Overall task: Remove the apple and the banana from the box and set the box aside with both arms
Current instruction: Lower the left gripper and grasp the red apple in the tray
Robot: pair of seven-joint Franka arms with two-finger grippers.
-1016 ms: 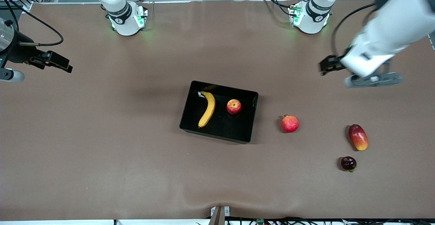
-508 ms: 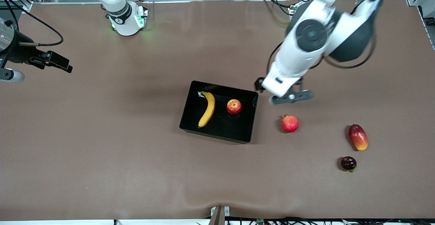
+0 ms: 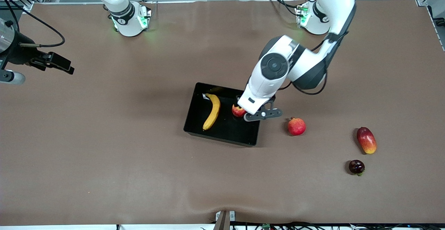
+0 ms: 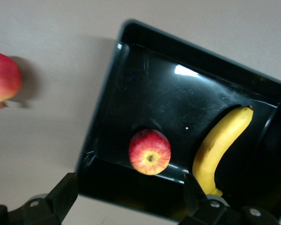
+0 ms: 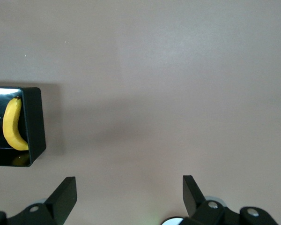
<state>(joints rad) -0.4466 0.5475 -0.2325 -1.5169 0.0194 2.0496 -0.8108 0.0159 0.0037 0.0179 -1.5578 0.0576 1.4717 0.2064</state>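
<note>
The black box (image 3: 227, 130) lies mid-table. In it are the yellow banana (image 3: 212, 111) and the small red apple (image 3: 237, 111), which my left hand partly covers in the front view. My left gripper (image 3: 259, 114) hangs open over the box's wall beside the apple, holding nothing. The left wrist view shows the apple (image 4: 150, 152), the banana (image 4: 222, 145) and the box floor (image 4: 150, 93) past my open left gripper (image 4: 129, 197). My right gripper (image 3: 64, 66) waits open over the right arm's end of the table. The right wrist view shows this gripper (image 5: 129, 192), the box wall (image 5: 33, 124) and the banana (image 5: 11, 124).
A red pomegranate (image 3: 296, 126) lies beside the box toward the left arm's end, also seen as the pomegranate (image 4: 2, 77) in the left wrist view. A red-orange mango (image 3: 366, 140) and a dark round fruit (image 3: 356, 167) lie farther along, nearer the front camera.
My left arm has swung in from the left arm's end of the table and come down over the box beside the apple. The right arm and the fruits have not moved.
</note>
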